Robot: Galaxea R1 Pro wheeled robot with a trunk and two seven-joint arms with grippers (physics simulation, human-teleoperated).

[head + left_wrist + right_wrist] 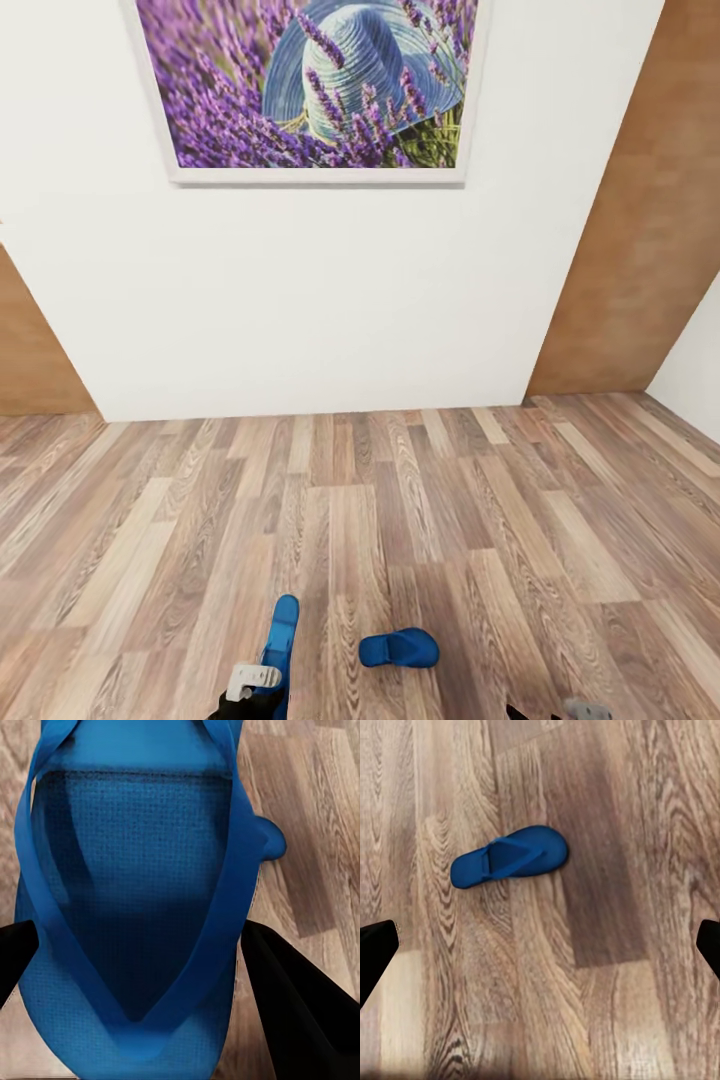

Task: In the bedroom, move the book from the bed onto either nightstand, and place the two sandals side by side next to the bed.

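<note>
Sandals apart on a wood-plank floor (420,500): one blue sandal (283,635) sits in the left gripper (262,690) at the bottom edge of the head view, its sole running away from the robot toward a white wall (330,290), while the other sandal (399,648) lies flat on the planks just to its right, turned crosswise. In the left wrist view the held sandal (142,907) shows its textured footbed and thong straps between the two dark fingers (300,1012), which stand one at each side of the sole; the fingers appear closed against its edges. The right wrist view looks straight down on the loose sandal (510,856), straps up, well clear of the right gripper (540,945), whose fingers (375,949) sit wide apart with nothing between them. A framed picture (310,85) of a blue hat among purple lavender hangs on the wall, with brown wood panels (640,220) at either side.
</note>
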